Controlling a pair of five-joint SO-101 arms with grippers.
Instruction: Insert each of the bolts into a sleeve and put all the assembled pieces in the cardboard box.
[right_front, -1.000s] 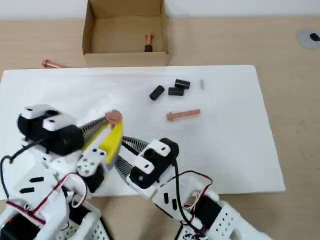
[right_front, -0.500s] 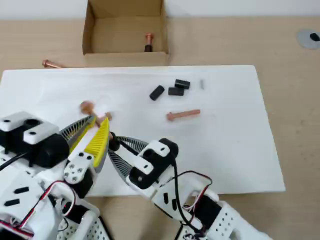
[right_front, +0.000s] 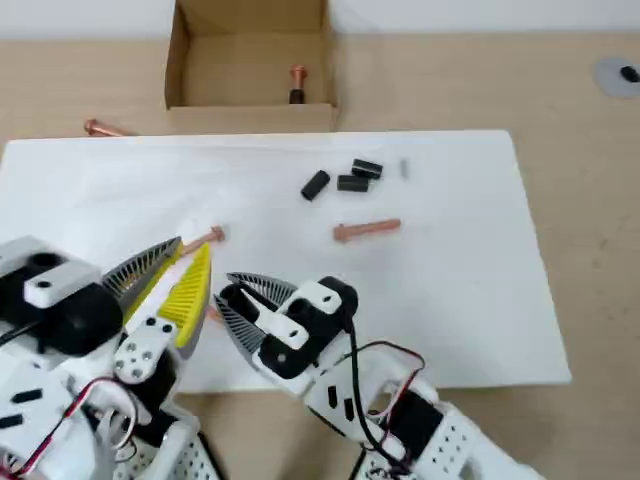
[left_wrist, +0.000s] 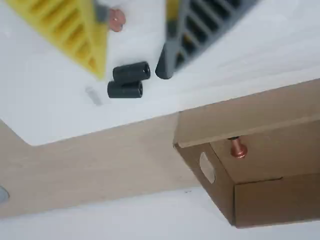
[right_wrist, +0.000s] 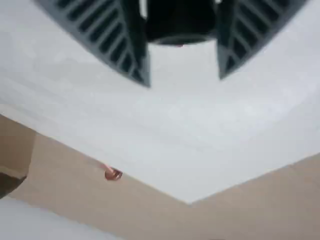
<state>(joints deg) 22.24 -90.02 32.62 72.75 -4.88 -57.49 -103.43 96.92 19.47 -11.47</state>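
Left claw (right_front: 190, 247) hanging wide open, empty, over the white mat (right_front: 450, 300). Right claw (right_front: 228, 292) gripping a black sleeve (right_wrist: 177, 22). Cardboard box (right_front: 250, 118) holding one assembled piece (right_front: 297, 84). Loose bolt (right_front: 205, 238) lying just beside the left claw's tips; second bolt (right_front: 366, 230) lying mid-mat, near three spare sleeves (right_front: 351, 183).

Four bare bolts (right_front: 367, 229) (right_front: 100, 128) (right_front: 205, 237), three loose sleeves (right_front: 314, 185) (right_front: 352, 183) (right_front: 366, 169), one gripped sleeve (right_wrist: 180, 22), one assembled piece (right_front: 297, 83), one cardboard box (right_front: 250, 118).
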